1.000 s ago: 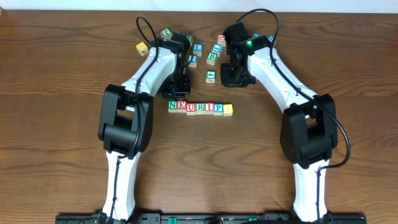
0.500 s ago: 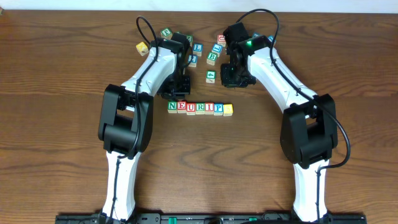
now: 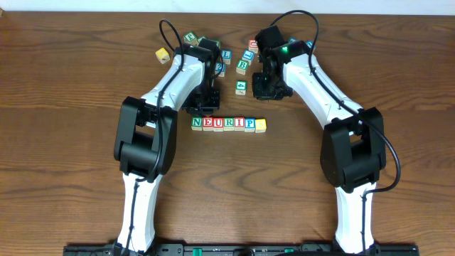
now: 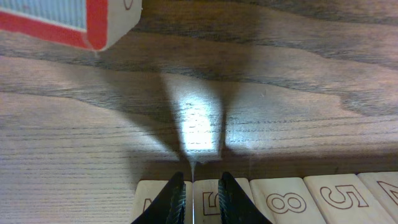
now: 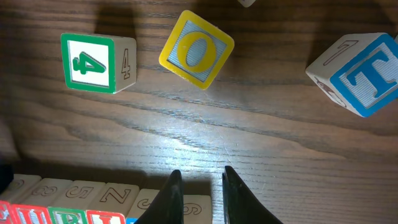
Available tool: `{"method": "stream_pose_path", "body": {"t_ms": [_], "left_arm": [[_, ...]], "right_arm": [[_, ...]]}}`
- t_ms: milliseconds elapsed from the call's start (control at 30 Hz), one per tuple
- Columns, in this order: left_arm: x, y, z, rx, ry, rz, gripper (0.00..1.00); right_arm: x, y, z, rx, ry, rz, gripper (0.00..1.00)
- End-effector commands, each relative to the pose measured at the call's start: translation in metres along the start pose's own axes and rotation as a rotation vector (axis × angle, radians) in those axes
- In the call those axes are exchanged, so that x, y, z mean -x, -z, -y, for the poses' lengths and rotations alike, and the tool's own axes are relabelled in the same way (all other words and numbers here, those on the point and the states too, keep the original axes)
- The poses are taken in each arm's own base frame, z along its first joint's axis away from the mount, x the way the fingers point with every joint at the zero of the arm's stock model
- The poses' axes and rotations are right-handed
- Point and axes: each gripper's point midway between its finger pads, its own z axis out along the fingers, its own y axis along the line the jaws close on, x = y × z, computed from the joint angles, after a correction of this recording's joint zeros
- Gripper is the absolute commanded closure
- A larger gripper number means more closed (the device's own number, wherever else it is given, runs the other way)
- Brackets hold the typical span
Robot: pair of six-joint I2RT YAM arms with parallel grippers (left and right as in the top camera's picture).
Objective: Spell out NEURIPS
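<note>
A row of blocks (image 3: 228, 124) lies on the wooden table (image 3: 64, 107), its tops reading N, E, U, R, I, P with a yellow cube last, and its side faces show outlined numbers such as 5 and 8. Just behind that row hang the left gripper (image 4: 198, 198) and right gripper (image 5: 198, 194), both narrowly parted and empty. Farther behind the row sit a green 4 block (image 5: 98, 63), a yellow O block (image 5: 196, 49) and a blue T block (image 5: 362, 73).

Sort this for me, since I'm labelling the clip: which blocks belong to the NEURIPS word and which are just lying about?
Belonging to the job:
- the row of seven cubes reading N E U R I P, ending in a yellow face

Lying about:
- green 4 cube
- yellow O cube
- blue T cube
- lone yellow cube
</note>
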Motion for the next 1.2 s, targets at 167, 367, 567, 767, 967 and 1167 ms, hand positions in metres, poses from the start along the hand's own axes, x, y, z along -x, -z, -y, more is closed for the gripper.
{"method": "stream_pose_path", "body": {"t_ms": [167, 367, 567, 767, 967, 1167], "left_arm": [[-0.004, -0.007, -0.003, 0.021, 0.008, -0.022, 0.81], [0.000, -0.007, -0.004, 0.022, 0.007, -0.005, 0.81], [0.017, 0.014, -0.013, 0.044, 0.013, 0.076, 0.81], [0.033, 0.079, -0.031, 0.000, 0.050, 0.233, 0.81], [0.027, 0.159, -0.061, -0.036, 0.114, 0.406, 0.81], [-0.001, 0.229, -0.101, -0.031, 0.176, 0.546, 0.81]], "right_arm": [[0.002, 0.002, 0.002, -0.010, -0.007, 0.008, 0.83], [0.003, 0.002, 0.002, -0.010, -0.008, 0.009, 0.84], [0.004, 0.003, 0.002, -0.008, -0.008, 0.014, 0.85], [0.011, 0.015, 0.006, -0.004, -0.021, 0.031, 0.90], [0.016, 0.057, 0.014, 0.010, -0.039, 0.082, 0.91], [0.002, 0.106, 0.021, 0.013, -0.029, 0.109, 0.90]]}}
